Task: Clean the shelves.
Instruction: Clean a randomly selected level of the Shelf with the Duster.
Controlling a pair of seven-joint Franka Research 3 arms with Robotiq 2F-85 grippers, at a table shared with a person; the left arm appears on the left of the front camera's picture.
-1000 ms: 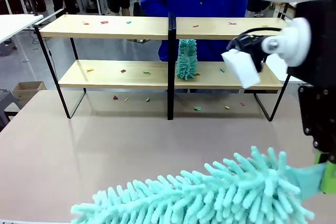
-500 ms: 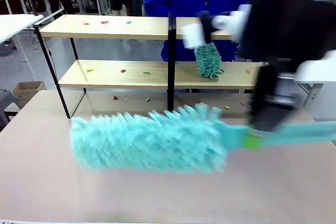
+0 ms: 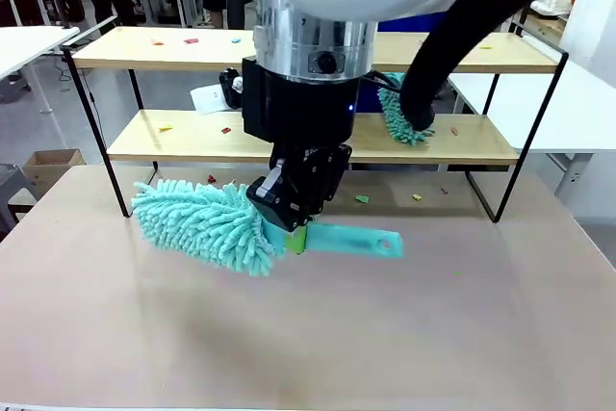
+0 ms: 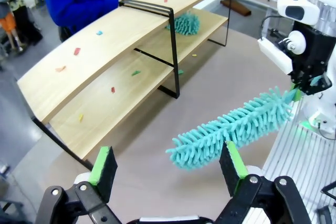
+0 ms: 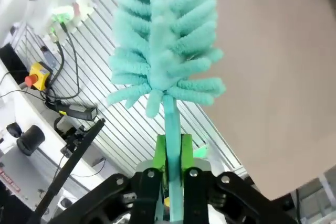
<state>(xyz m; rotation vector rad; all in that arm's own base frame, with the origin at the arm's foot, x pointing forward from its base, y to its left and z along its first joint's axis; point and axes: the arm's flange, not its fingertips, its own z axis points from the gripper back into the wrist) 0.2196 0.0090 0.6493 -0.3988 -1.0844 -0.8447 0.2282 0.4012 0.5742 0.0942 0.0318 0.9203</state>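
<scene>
On the robot's left, the left gripper (image 4: 167, 164) is hanging open, empty. The shelves (image 3: 192, 140) across the table (image 3: 115, 315) are carrying coloured scraps (image 3: 191, 41) on both boards; sweeping mostly left, I judge. The right gripper (image 3: 295, 235) is clamping the teal duster (image 3: 197, 221) by its handle, short of them.

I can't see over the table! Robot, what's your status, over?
Left gripper open, empty. Right gripper shut on teal duster. Shelves littered with coloured scraps. Second duster on lower board.
</scene>
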